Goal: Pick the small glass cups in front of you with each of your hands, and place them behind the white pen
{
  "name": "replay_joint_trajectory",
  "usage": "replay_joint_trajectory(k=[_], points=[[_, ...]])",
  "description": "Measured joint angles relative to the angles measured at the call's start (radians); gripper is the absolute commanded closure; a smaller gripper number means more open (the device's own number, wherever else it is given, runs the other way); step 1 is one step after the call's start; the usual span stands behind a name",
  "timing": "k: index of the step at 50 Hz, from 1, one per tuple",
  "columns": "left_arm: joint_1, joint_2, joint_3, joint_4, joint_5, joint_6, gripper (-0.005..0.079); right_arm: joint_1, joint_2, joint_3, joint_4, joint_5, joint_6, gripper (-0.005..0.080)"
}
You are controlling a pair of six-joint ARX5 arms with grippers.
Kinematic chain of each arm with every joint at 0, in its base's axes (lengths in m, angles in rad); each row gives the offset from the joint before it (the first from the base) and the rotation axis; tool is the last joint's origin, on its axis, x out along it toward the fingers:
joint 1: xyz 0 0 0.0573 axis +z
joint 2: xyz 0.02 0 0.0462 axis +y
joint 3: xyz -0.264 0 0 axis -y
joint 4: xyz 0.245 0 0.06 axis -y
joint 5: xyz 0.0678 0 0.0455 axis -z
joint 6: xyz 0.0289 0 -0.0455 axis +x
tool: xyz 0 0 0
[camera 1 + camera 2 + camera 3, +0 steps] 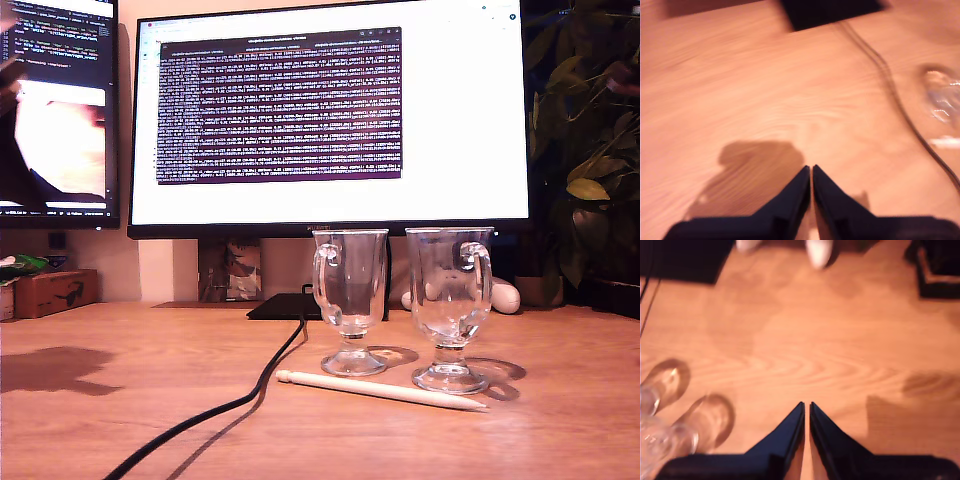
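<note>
Both end effectors (811,172) (807,407) closed, empty.

Your two glass cups (350,300) (450,305) are sitting side by side on the worktop (120,400), pen (380,390) lying just in front.

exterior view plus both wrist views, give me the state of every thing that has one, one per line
first glass cup: upright, empty, on the desk behind the white pen
second glass cup: upright, empty, behind the pen's tip end
white pen: lying flat on the desk
black cable: lying loose across the desk
large monitor: on, showing text
my first tool: shut, holding nothing, above bare desk
my second tool: shut, holding nothing
</note>
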Motion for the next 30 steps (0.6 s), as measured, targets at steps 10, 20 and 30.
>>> replay_joint_trajectory(k=[10,20,30], points=[[0.005,-0.141,-0.144,0.147,-0.071,-0.020,0.0761,-0.002,-0.100,-0.129,0.162,0.000,-0.027,0.0754],[0.005,-0.252,-0.299,0.227,-0.160,-0.084,0.0761,-0.020,-0.154,-0.271,0.271,0.000,-0.027,0.0754],[0.005,-0.356,-0.373,0.275,-0.223,-0.086,0.0761,-0.020,-0.202,-0.366,0.394,0.000,-0.025,0.0754]])
